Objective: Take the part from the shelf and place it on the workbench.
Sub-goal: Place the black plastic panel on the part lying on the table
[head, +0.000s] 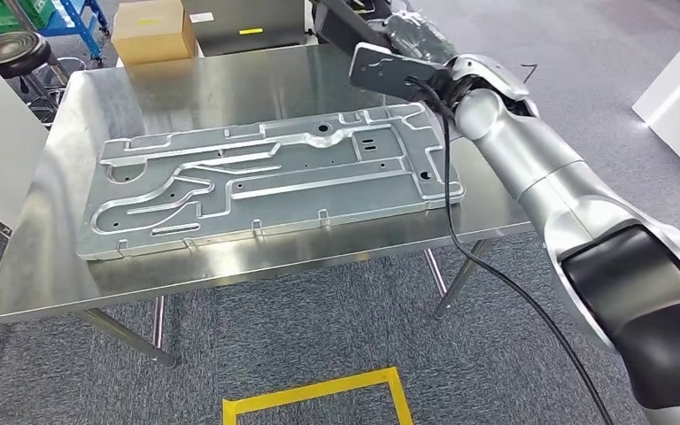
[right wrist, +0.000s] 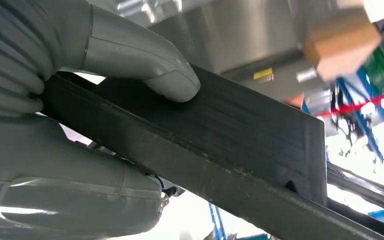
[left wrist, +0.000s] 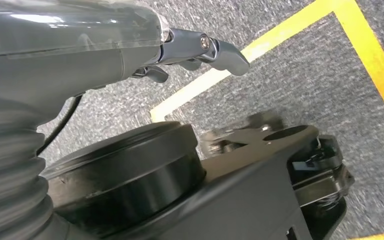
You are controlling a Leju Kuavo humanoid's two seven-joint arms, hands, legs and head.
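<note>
Head view, left to right. Upper left of the frame: a black stool, then a cardboard box just beyond the far edge of the steel workbench. A large stamped metal panel lies flat across the middle of the bench, taking up most of its top. Bottom centre: yellow floor tape on grey carpet.

Right half of the frame: your right arm reaches up and forward over the bench's far right corner. The right hand is clamped on the part, a dark flat plate-like piece seen at upper centre-right. In the right wrist view the thumb presses on one face of the part and the other fingers bear on the opposite face, so the grip reads as firm. The part is in the air, above and just beyond the panel's right end, not touching bench or panel.

Left hand: hanging over the carpet, fingers loosely curled, nothing in them.

Step in hand, as I judge it: the carry is at the bench and placement is not yet done.

Next move: you need a landing spot. The panel covers most of the top, so aim for the bare steel at the far right, lower the part level, and release only once it sits flat.
</note>
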